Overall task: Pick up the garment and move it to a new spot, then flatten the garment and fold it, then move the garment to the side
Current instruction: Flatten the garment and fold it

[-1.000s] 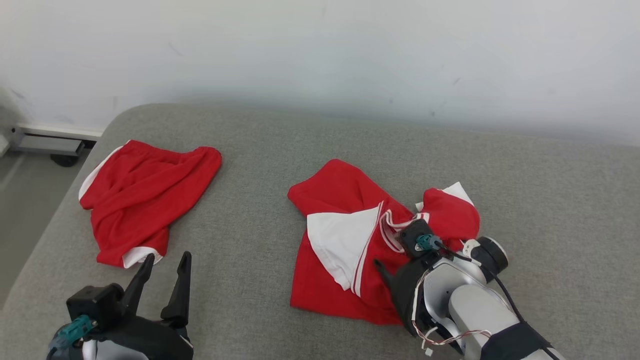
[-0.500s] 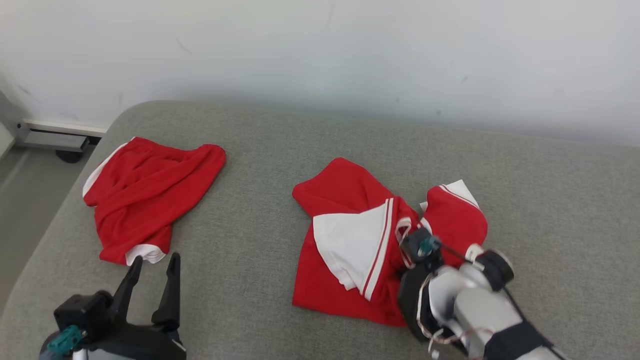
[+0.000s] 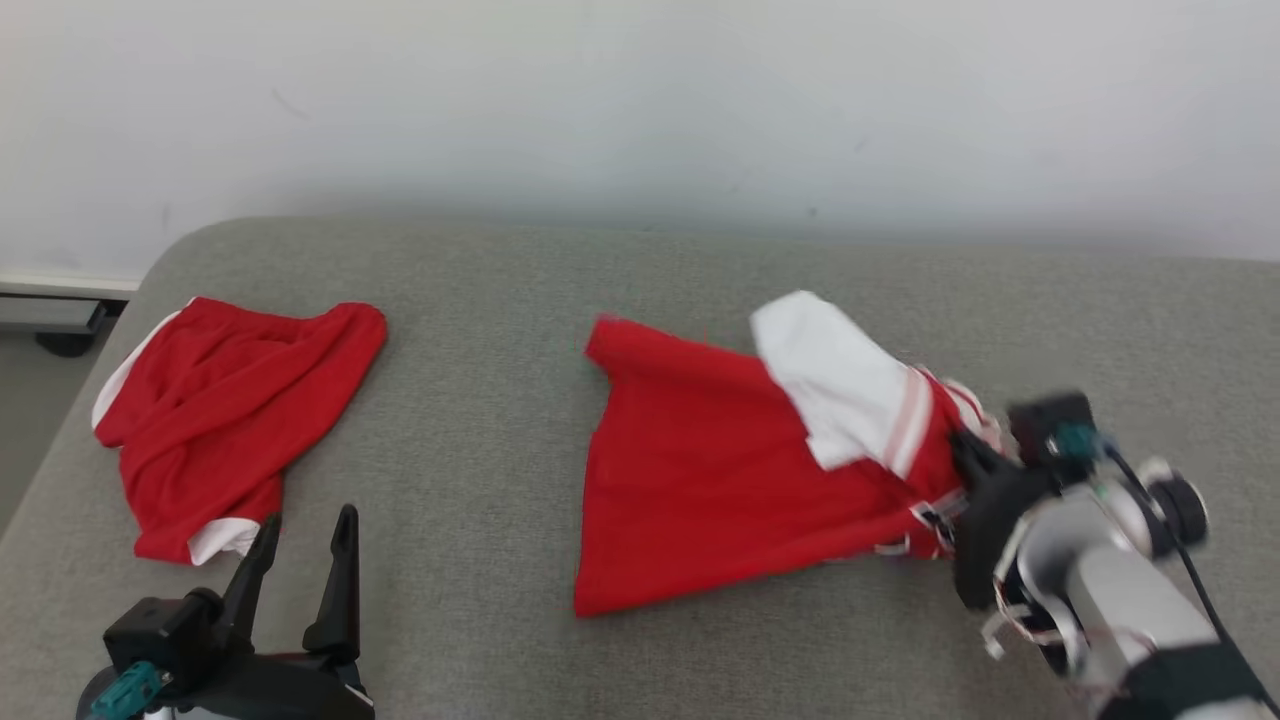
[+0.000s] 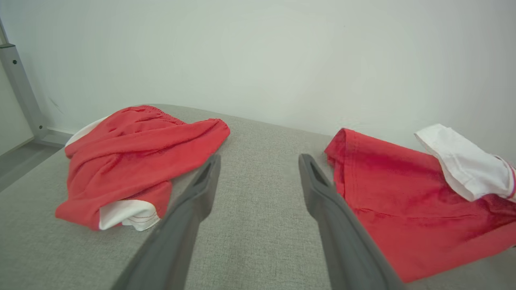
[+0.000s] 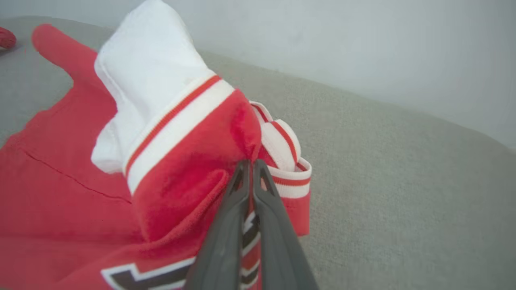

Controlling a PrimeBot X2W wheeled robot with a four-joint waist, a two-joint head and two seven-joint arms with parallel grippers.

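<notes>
The garment [image 3: 720, 480] is a red jersey with white striped sleeves, lying stretched across the middle of the grey cushion [image 3: 500, 290]. My right gripper [image 3: 962, 448] is shut on its bunched right end near the striped trim, lifting that end a little. The right wrist view shows the fingers [image 5: 236, 209] pressed together on the red cloth of the garment [image 5: 60, 193] at my right gripper [image 5: 250, 163]. My left gripper [image 3: 305, 520] stands open at the lower left, holding nothing. In the left wrist view, my left gripper [image 4: 258, 159] points between the two red pieces, the garment [image 4: 403, 209] on its right.
A second crumpled red and white piece of clothing [image 3: 230, 400] lies at the cushion's left end, also seen as the clothing [image 4: 133, 153] in the left wrist view. A pale wall [image 3: 640, 100] runs behind. The cushion's rounded left edge drops to the floor [image 3: 30, 400].
My right gripper has shut on the garment and dragged its right end rightward, stretching it out and flipping the white sleeve over. The head camera has also shifted. The left gripper stays open.
</notes>
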